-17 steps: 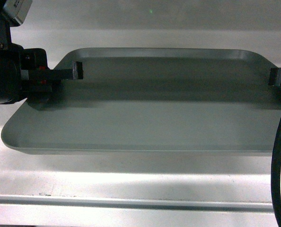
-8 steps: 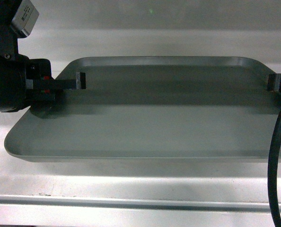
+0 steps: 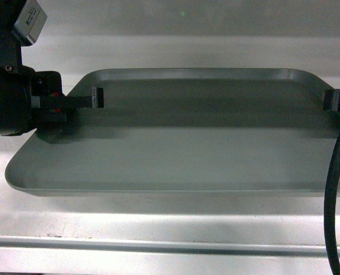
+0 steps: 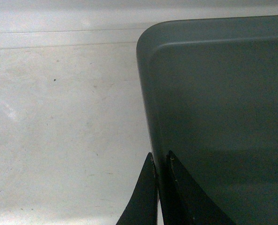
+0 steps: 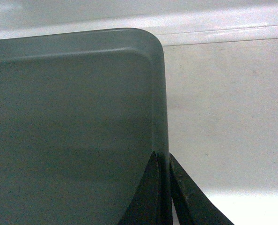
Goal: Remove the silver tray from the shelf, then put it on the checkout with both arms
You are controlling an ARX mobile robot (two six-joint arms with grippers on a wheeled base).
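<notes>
Tray (image 3: 181,137) on shelf (image 3: 158,229), near front lip. Left gripper (image 4: 160,187) and right gripper (image 5: 166,187) clamped on side rims. Grasp looks done; lift-off and move to checkout remain.

The tray (image 4: 218,117) filled the right part of the view, its rounded far-left corner near the top centre and its raised rim running down the left edge toward the bottom. The left gripper (image 4: 161,187) rose from the bottom edge with its 2 black fingers (image 4: 143,197) set on either side of that rim, 1 outside over the shelf and 1 inside over the tray floor, closed tight against the rim with only the thin lip between them. The white shelf (image 4: 64,126) lay to the left, lightly speckled, with a paler band along the top.
</notes>
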